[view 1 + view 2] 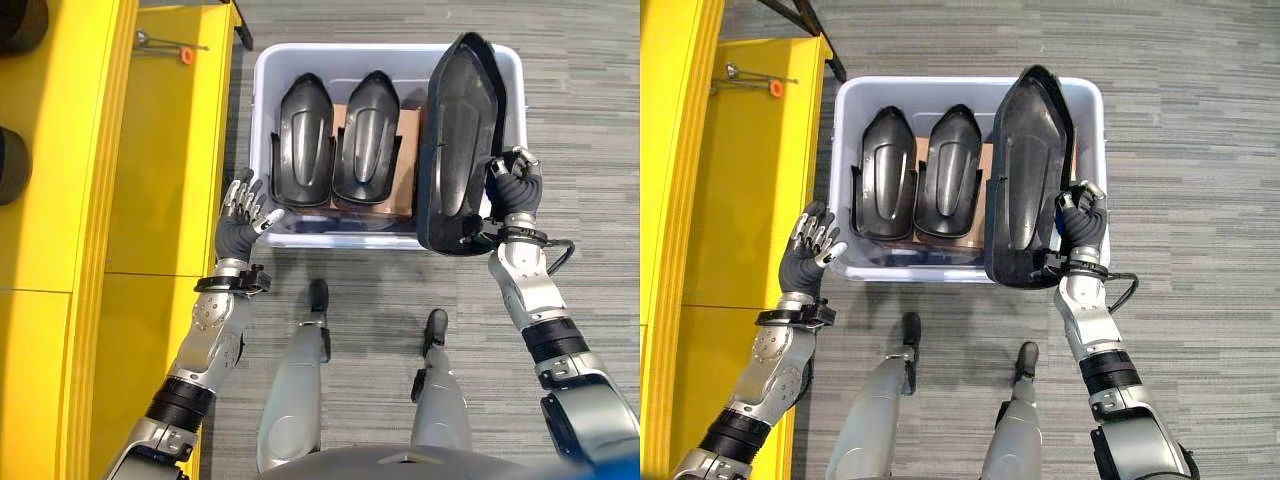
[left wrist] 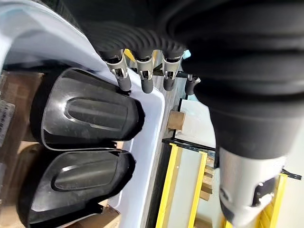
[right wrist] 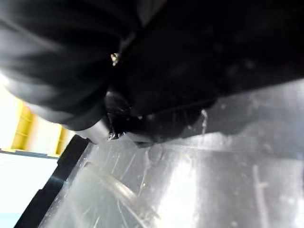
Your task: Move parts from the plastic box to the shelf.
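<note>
Black big part (image 1: 458, 140) tilted up at plastic box (image 1: 268, 75) R side, R hand (image 1: 514, 185) fingers clamped on its edge. L hand (image 1: 240, 212) fingers relaxed, apart, by box's L front corner. Two parts (image 1: 335, 140) inside; yellow shelf (image 1: 160, 150) to L.

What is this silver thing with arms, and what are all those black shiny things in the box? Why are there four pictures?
It is a robot shaped like a person. Two pictures come from cameras in its head, looking down; the other two come from cameras on its wrists, very close up. On the floor stands a pale plastic box with two black parts lying inside. The right hand is curled round a bigger black part, lifted partly above the box. The left hand rests open at the box's rim. The yellow shelf is on the robot's left.
</note>
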